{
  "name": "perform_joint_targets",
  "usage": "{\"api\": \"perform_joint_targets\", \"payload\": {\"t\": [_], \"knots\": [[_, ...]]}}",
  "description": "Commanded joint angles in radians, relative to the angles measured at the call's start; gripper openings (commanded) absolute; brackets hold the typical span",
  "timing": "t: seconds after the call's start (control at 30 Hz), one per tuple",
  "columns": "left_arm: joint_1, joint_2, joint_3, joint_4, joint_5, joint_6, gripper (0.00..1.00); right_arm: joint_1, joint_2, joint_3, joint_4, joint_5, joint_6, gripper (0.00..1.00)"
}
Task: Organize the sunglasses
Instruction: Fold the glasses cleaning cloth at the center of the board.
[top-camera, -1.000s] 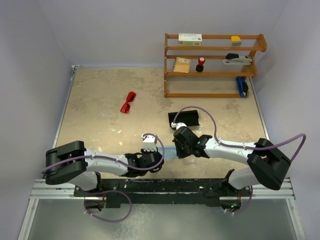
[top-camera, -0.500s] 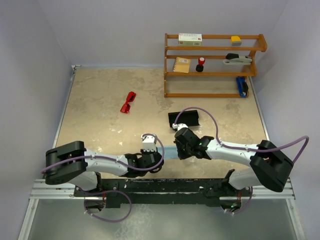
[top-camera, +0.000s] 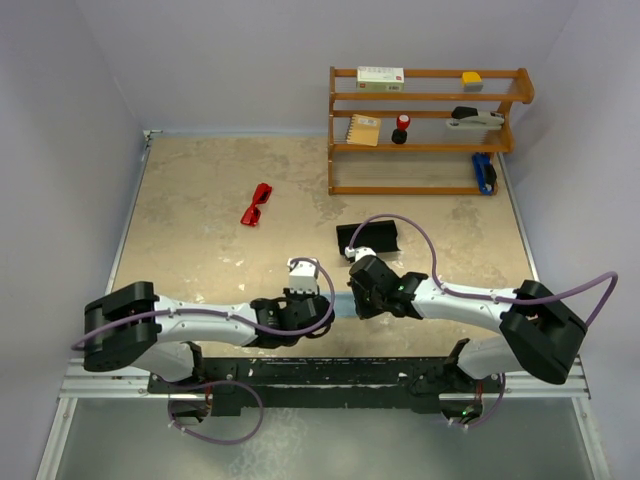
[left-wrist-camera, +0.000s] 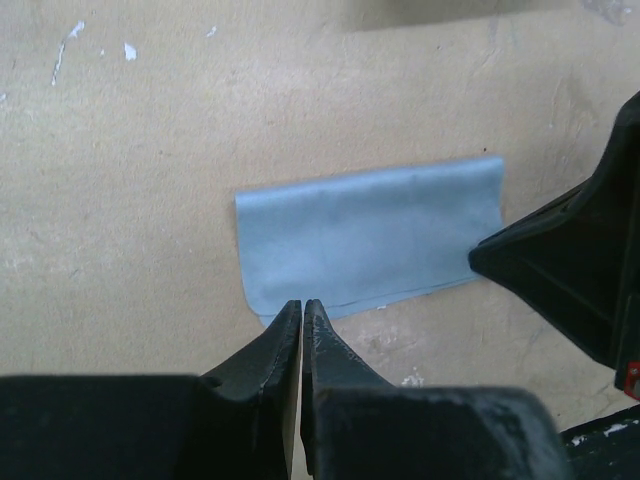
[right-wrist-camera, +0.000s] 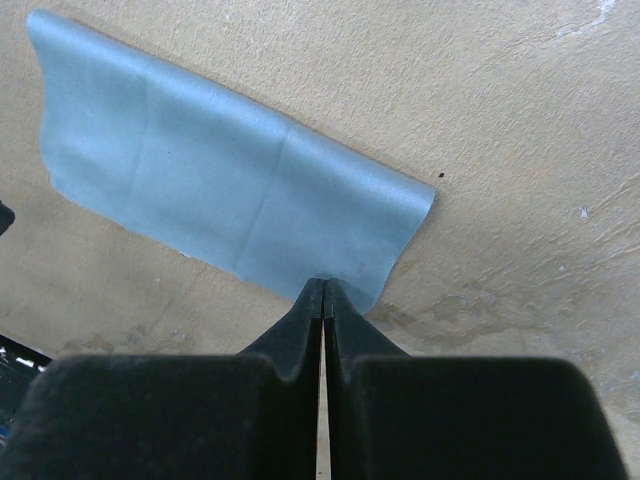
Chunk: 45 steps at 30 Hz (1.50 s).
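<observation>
At the near edge of the table (top-camera: 190, 260), the light blue cloth (left-wrist-camera: 370, 235) is being tended at its rim by the left gripper (left-wrist-camera: 302, 304) and right gripper (right-wrist-camera: 322, 286), both with fingers pressed together, any nipped fabric being impossible to tell, while the small bright red sunglasses (top-camera: 257, 204) are lying untouched, well apart toward the far left

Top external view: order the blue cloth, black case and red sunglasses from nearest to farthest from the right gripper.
1. Blue cloth, at the right gripper fingertips.
2. Black case, just behind it, toward the shelf.
3. Red sunglasses, far off to the left rear.
</observation>
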Motion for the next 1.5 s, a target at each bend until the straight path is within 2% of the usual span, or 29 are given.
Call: {"api": "perform_joint_targets", "payload": {"t": [0.0, 0.07, 0.13, 0.23, 0.33, 0.47, 1.1, 1.47], "knots": [[0.038, 0.011, 0.055, 0.014, -0.036, 0.064, 0.00, 0.003, 0.032, -0.037, -0.041, 0.008, 0.007, 0.00], [0.071, 0.023, 0.051, 0.041, -0.018, 0.075, 0.00, 0.004, 0.032, -0.034, -0.040, 0.008, 0.007, 0.00], [0.099, 0.030, 0.045, 0.075, 0.003, 0.094, 0.08, 0.002, 0.031, -0.031, -0.041, 0.008, 0.003, 0.00], [0.126, 0.044, 0.046, 0.105, 0.013, 0.119, 0.10, 0.003, 0.028, -0.032, -0.041, 0.006, 0.001, 0.00], [0.149, 0.069, 0.052, 0.125, 0.025, 0.132, 0.10, 0.004, 0.026, -0.035, -0.043, 0.003, 0.002, 0.00], [0.157, 0.098, 0.059, 0.150, 0.045, 0.137, 0.04, 0.003, 0.022, -0.036, -0.044, 0.002, 0.001, 0.00], [0.159, 0.146, 0.044, 0.168, 0.065, 0.118, 0.02, 0.003, 0.032, -0.034, -0.036, -0.004, 0.002, 0.00], [0.150, 0.151, 0.014, 0.155, 0.136, 0.073, 0.00, 0.004, 0.040, -0.022, -0.039, -0.013, -0.001, 0.00]]}}
